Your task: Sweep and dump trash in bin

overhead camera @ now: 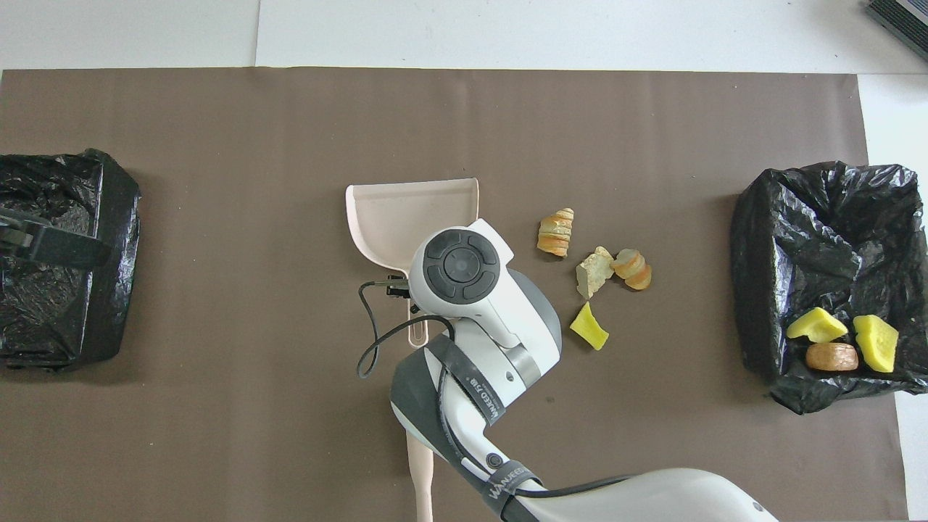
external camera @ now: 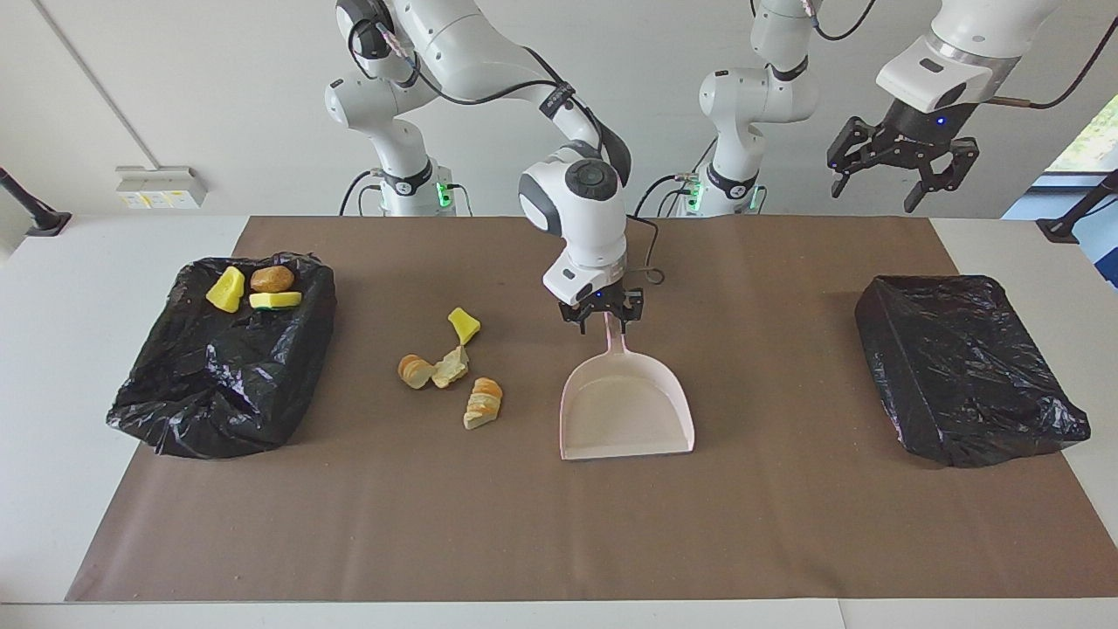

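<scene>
- Right hand (external camera: 601,316) hangs over the pale pink plastic dustpan's (external camera: 627,411) handle, fingers apart, not gripping.
- 4 yellow and tan trash pieces (external camera: 452,367) lie beside it; 3 sit in the black-lined bin (external camera: 218,376).
- Left hand (external camera: 904,162) waits raised, open.

Lab: robot arms (external camera: 454,52), paper-covered table (external camera: 559,524).

White table (external camera: 79,288) under a brown paper mat (external camera: 559,533), plain pale wall (external camera: 201,79), wall socket box (external camera: 162,186), window edge (external camera: 1087,140), even daylight.
</scene>
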You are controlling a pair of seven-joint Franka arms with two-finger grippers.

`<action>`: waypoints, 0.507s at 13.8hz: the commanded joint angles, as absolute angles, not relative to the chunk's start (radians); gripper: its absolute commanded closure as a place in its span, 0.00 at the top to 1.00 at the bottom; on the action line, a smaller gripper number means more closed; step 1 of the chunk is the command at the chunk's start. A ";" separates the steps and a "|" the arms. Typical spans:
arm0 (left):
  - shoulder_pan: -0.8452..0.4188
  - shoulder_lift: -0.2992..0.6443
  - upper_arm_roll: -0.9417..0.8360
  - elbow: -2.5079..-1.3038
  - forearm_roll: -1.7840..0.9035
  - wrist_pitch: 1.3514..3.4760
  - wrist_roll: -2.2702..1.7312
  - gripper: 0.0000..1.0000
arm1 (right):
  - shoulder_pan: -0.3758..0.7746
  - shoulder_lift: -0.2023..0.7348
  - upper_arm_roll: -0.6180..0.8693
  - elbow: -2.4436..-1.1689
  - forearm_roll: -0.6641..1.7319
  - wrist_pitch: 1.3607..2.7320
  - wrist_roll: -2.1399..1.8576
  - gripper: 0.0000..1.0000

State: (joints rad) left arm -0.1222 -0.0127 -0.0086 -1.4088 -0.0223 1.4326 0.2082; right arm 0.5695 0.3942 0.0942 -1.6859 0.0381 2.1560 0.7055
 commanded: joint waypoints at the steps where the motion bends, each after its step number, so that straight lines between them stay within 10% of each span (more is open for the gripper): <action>1: -0.114 -0.020 -0.015 -1.424 -0.012 1.488 0.206 1.00 | 0.563 0.286 0.100 -1.712 0.066 2.038 0.675 1.00; 7: -0.182 0.061 -0.020 -1.463 -0.008 1.647 0.123 1.00 | 0.645 -0.009 0.100 -1.914 0.150 1.795 0.695 1.00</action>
State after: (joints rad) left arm -0.1315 0.0246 -0.0206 -1.4372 -0.0224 1.5753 0.1893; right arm 0.5973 0.1161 0.1001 -1.7564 0.1071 1.7730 0.6974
